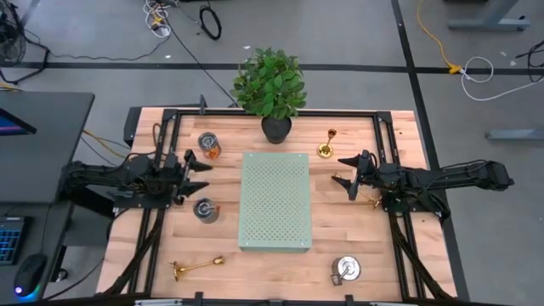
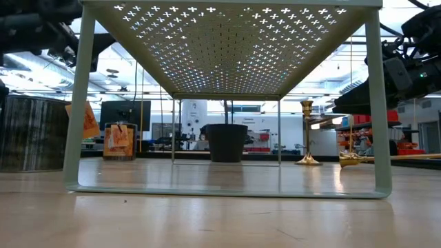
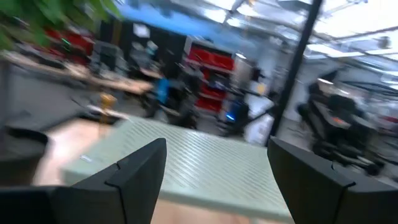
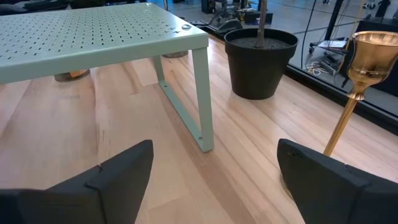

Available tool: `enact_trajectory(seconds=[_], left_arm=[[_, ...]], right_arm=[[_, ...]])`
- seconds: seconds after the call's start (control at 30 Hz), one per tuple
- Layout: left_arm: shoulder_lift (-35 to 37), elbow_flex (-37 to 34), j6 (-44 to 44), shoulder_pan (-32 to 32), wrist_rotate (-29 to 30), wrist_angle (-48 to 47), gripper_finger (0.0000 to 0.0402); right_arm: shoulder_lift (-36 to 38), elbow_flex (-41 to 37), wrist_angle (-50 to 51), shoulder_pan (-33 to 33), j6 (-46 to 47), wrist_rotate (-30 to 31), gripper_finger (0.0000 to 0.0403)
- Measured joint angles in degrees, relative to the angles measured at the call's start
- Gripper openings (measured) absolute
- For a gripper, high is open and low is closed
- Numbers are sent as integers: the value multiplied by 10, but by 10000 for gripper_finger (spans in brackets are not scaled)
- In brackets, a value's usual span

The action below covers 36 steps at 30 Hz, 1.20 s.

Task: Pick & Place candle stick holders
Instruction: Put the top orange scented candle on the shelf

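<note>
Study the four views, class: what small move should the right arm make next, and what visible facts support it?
Probably ease the right gripper toward the upright gold candle stick holder. Its fingers are open and empty, the holder stands close ahead beside the black pot on the table, and none yet sits on the green board. The left gripper is moving, open.

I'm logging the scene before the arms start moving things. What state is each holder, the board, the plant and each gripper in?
Upright gold holder: standing, right of the plant.
Gold holder near the front left: lying on its side.
Gold holder by the right gripper: lying flat.
Silver holder at the back left: upright.
Silver holder left of the board: upright.
Silver holder at the front right: on the table, unheld.
Green board: standing on its legs, nothing on top.
Plant: upright.
Left gripper: open, empty.
Right gripper: open, empty.
</note>
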<state>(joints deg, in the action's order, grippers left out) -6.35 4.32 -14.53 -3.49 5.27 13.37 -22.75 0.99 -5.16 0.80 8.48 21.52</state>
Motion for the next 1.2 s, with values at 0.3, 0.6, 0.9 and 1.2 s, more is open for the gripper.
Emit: enact_trajectory(seconds=[0.3, 0.6, 0.9, 1.2], left_arm=[[0, 0, 30, 0, 151, 10, 291], [0, 0, 31, 0, 232, 17, 291], [-13, 25, -2, 11, 297, -27, 291], [-155, 263, -93, 97, 353, -336, 291]], right_arm=[[0, 0, 0, 0, 0, 0, 348], [0, 0, 0, 0, 0, 0, 348], [0, 0, 0, 0, 0, 0, 348], [0, 0, 0, 0, 0, 0, 348]])
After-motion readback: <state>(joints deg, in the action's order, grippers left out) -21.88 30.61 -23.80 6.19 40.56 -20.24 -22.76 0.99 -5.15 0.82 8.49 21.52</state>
